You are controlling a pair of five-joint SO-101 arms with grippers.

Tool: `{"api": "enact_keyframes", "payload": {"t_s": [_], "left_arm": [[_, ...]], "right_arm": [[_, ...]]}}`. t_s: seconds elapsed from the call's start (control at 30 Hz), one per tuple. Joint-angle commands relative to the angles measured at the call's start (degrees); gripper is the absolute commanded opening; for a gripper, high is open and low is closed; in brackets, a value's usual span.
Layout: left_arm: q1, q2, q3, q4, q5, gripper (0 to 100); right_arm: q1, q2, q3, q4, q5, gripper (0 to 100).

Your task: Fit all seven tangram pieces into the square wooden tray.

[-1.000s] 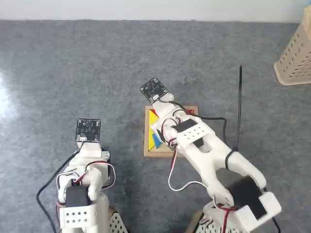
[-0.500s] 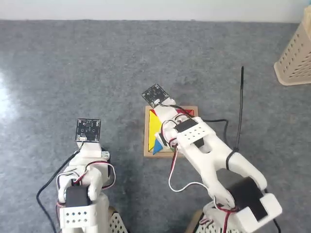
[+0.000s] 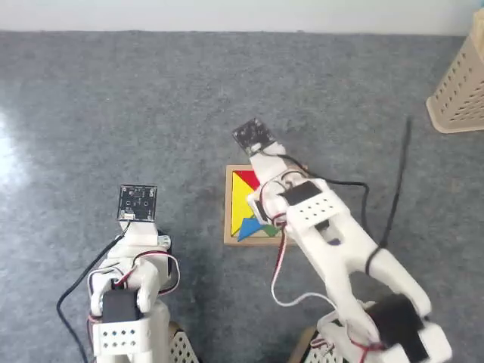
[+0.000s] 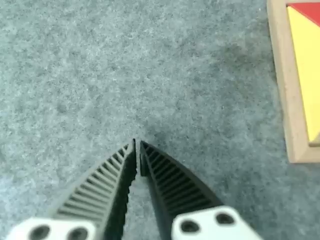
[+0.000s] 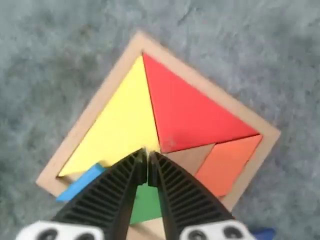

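Note:
The square wooden tray (image 5: pixel 267 131) holds a yellow triangle (image 5: pixel 117 132), a red triangle (image 5: pixel 187 117), an orange piece (image 5: pixel 227 162) and a green piece (image 5: pixel 146 204). A blue piece (image 5: pixel 80 182) lies at one corner and juts over the rim. A second blue piece (image 5: pixel 262 233) shows just outside the tray. My right gripper (image 5: pixel 147 152) hovers over the tray's middle, shut and empty. In the high view the right arm covers much of the tray (image 3: pixel 228 204), where the yellow triangle (image 3: pixel 243 198) and blue piece (image 3: pixel 249 227) show. My left gripper (image 4: pixel 137 145) is shut and empty above bare carpet, left of the tray (image 4: pixel 282 75).
Grey carpet covers the table. A beige slotted basket (image 3: pixel 461 83) stands at the far right edge. A black cable (image 3: pixel 397 189) runs to the right of the right arm.
The right arm has swung slightly right and drawn back from the tray's left side, uncovering more of the yellow triangle and the blue and green pieces. The left arm has not moved.

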Motion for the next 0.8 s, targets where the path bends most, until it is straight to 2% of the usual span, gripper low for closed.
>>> {"api": "enact_keyframes", "payload": {"t_s": [0.0,0.13,0.77], "left_arm": [[0.26,-0.97,-0.66,0.26,0.44,1],[0.26,-0.97,-0.66,0.26,0.44,1],[0.26,-0.97,-0.66,0.26,0.44,1]], "right_arm": [[0.48,-5.49,2.29,-0.75,1.23,0.7],[0.48,-5.49,4.57,-3.21,2.37,0.7],[-0.92,3.30,1.76,-2.86,2.55,0.7]]}}
